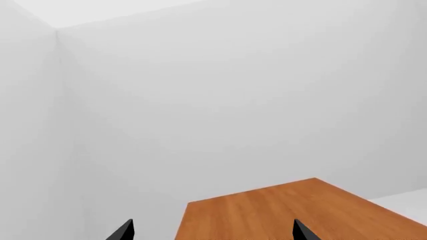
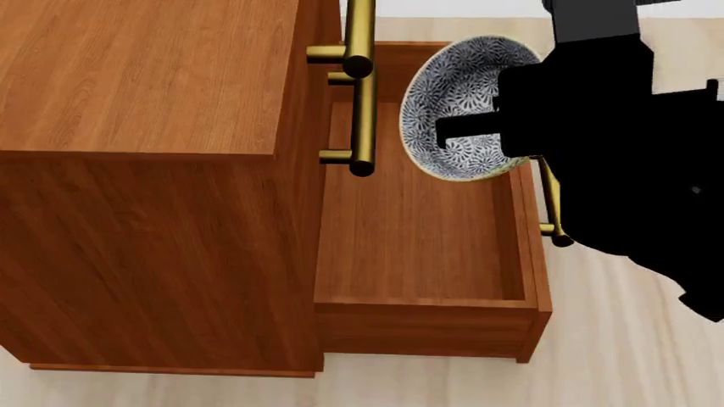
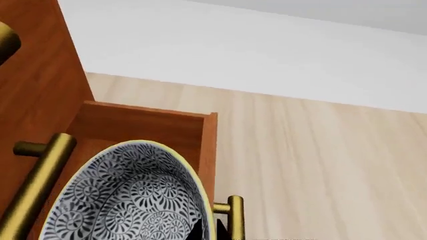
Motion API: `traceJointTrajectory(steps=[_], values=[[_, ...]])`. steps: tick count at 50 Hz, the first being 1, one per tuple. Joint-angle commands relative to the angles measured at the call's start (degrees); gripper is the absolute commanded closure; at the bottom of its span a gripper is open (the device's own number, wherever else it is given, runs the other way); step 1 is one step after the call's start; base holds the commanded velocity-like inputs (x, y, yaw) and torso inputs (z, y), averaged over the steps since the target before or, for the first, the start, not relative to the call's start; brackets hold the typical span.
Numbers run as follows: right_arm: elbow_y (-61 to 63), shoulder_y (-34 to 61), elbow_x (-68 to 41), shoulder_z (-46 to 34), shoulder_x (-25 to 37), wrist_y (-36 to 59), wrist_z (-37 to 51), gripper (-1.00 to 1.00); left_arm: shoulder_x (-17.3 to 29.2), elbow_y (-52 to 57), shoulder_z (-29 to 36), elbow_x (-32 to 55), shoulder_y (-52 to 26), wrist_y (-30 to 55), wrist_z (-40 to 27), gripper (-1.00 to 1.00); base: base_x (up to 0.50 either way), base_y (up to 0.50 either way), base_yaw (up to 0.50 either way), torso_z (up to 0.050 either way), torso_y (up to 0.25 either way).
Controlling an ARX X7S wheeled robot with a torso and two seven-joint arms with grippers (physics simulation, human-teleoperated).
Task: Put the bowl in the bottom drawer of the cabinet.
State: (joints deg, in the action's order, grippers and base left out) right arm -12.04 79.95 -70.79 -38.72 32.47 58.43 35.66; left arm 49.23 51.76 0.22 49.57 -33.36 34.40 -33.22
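Observation:
The blue-and-white patterned bowl (image 2: pixel 459 102) (image 3: pixel 127 200) hangs tipped on its edge above the far part of the open bottom drawer (image 2: pixel 419 246) (image 3: pixel 147 125). My right gripper (image 2: pixel 498 127) (image 3: pixel 211 231) is shut on the bowl's rim, one finger inside and one outside. The drawer stands pulled out from the reddish-brown cabinet (image 2: pixel 147 76) (image 3: pixel 40 65), and its floor shows bare wood. My left gripper (image 1: pixel 213 231) is open with nothing between its tips, above a corner of the cabinet (image 1: pixel 293 210) top; it is out of the head view.
Brass bar handles of the upper drawers (image 2: pixel 359 85) (image 3: pixel 37 175) stick out close beside the bowl. The bottom drawer's own brass handle (image 2: pixel 551 212) (image 3: pixel 235 215) sits under my right arm. Pale wood floor (image 2: pixel 611 339) surrounds the cabinet, with white walls (image 1: pixel 233 100) behind.

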Motion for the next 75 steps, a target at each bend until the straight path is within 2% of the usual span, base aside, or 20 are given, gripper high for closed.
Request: traceJointTrajectory(steps=[1,75], values=[[-1.3,0.1,2.3,-1.2,-0.4,-0.6,-2.2,1.00,0.0,-0.2,0.3,-0.5,0.2,-0.4,0.1,-1.00,0.00,0.00,0.00,0.000,0.000],[-3.6,-4.4,4.2,-5.7,-2.9,-2.9,-8.0,1.00,0.6,-0.9,1.5,-0.8,0.7,-1.7,-0.3,-1.00,0.00,0.00,0.00,0.000,0.000]])
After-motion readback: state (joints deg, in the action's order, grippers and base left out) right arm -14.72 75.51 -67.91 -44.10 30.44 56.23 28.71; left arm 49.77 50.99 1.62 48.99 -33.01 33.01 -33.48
